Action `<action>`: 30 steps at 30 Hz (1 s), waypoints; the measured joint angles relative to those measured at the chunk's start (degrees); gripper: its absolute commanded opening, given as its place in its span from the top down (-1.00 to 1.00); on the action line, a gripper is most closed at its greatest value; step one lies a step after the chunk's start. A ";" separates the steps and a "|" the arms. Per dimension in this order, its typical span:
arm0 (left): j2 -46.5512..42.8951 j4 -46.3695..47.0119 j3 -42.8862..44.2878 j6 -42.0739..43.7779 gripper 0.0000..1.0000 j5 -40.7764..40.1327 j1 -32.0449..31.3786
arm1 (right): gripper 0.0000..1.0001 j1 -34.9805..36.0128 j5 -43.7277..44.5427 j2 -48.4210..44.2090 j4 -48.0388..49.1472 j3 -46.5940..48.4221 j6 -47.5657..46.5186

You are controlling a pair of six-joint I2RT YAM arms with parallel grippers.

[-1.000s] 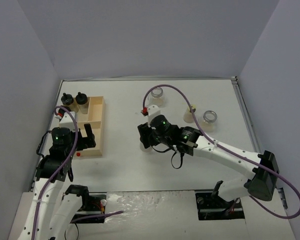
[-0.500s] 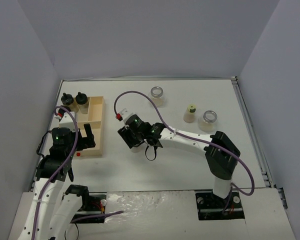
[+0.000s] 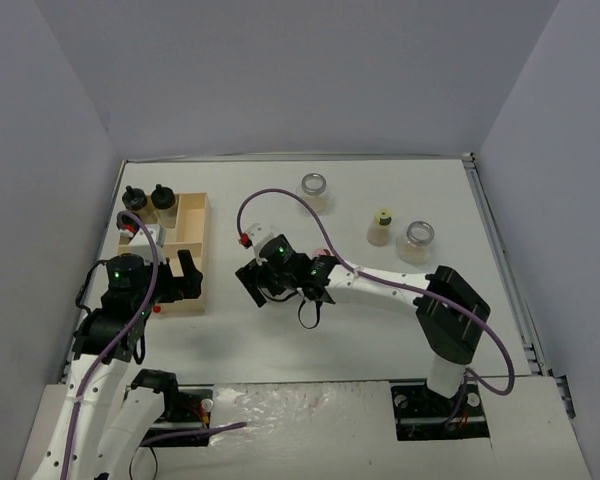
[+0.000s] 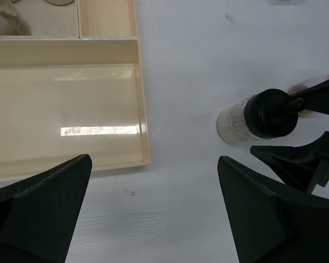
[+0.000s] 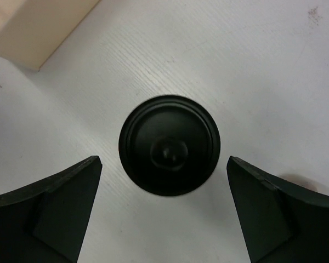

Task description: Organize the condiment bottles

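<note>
A black-capped jar (image 5: 169, 145) stands upright on the table (image 5: 274, 66). It is beside the pale wooden tray (image 4: 138, 104) but apart from it, and outside every compartment.

The jar is judged to be small, light and rigid. Its clear wall is smooth and probably slippery, and it is filled with loose tan grains that may shift if it is tipped. The round cap is matt and offers the better purchase, so a hold across the cap or on the body just beneath it is advised. The squeeze should be moderate and kept centred, since a narrow upright jar is easily toppled by a push from one side.

The right gripper (image 5: 163, 161) is held directly over the jar with its jaws wide apart. The cap is centred between them, with clear table showing on both sides. Whether the fingertips are already down at cap level cannot be told with certainty; in the left wrist view one finger seems to overlap the cap edge.

The left gripper (image 4: 153, 164) is also spread open and holds nothing. It hangs over the tray's near edge, and the jar lies off to its right.
</note>
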 measured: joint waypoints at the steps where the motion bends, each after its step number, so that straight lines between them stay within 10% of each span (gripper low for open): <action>1: 0.14 0.00 0.00 -0.24 -0.94 0.72 -0.10 | -0.97 0.01 -0.01 -1.38 -0.09 -1.14 0.34; 17: 12.56 5.05 5.95 -8.72 -0.94 -1.66 -18.32 | -1.00 0.03 13.80 -50.27 -11.00 -12.43 11.73; 30: 30.86 12.57 8.81 -8.95 -0.94 -17.18 -36.53 | -1.00 -0.01 19.79 -63.93 -21.19 -15.28 17.96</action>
